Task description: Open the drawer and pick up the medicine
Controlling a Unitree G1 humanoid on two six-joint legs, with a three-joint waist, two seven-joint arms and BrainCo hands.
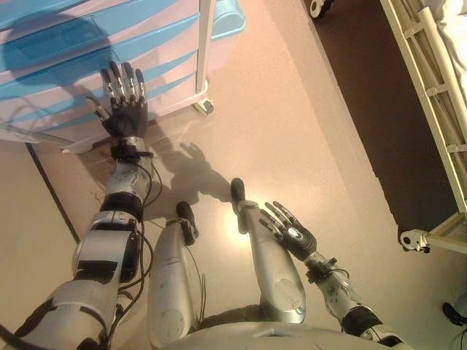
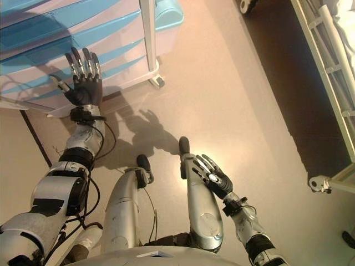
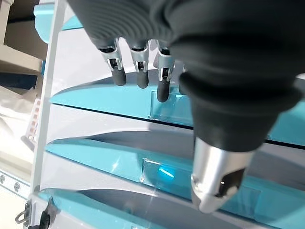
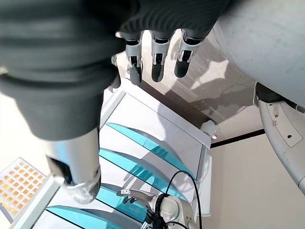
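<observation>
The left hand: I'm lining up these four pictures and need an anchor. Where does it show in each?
Left eye view: left hand, upper left, fingers straight, over the drawer cabinet.
Right eye view: same hand, upper left, at the cabinet front.
Left wrist view: its dark cover and fingers fill the top, drawers just past them.
Right wrist view: small, at the bottom centre, before the drawers.
Shared landmark: the cabinet's blue drawers.

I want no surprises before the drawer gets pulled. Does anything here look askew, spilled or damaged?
Nothing stands out. The drawer cabinet stands upright on the floor, its blue-fronted drawers all shut and level. The left hand is open in front of them; the right hand is open, low by the robot.
</observation>
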